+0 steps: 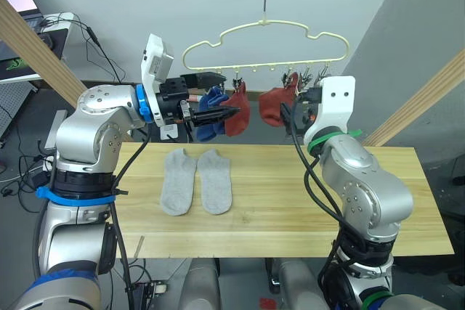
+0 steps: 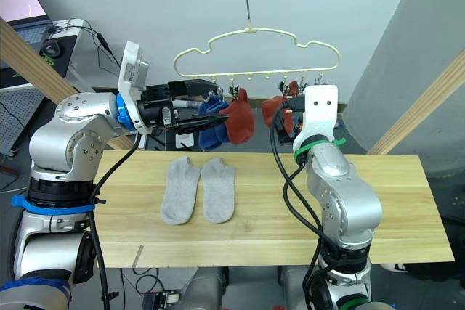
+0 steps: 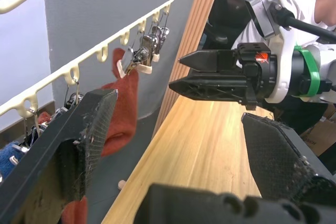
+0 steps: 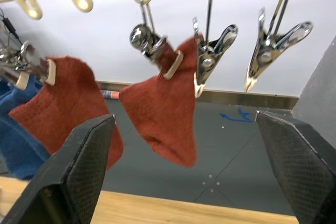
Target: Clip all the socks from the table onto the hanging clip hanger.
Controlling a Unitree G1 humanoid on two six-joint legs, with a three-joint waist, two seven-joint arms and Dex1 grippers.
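Both grippers open at the hanger [image 1: 265, 45].
Two grey socks [image 1: 196, 181] lie on the tabletop [image 1: 290, 201]; left gripper [image 1: 211, 96], right gripper [image 3: 207, 72].

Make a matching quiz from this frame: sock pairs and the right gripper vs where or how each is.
Column 1:
1. grey socks
2. red socks
3. blue socks
4. right gripper

Column 2:
A. clipped on the hanger, at the left end of the clip row
B. flat on the table
C. open, empty
D. clipped on the hanger, mid-row

Pairs: 1-B, 2-D, 3-A, 4-C
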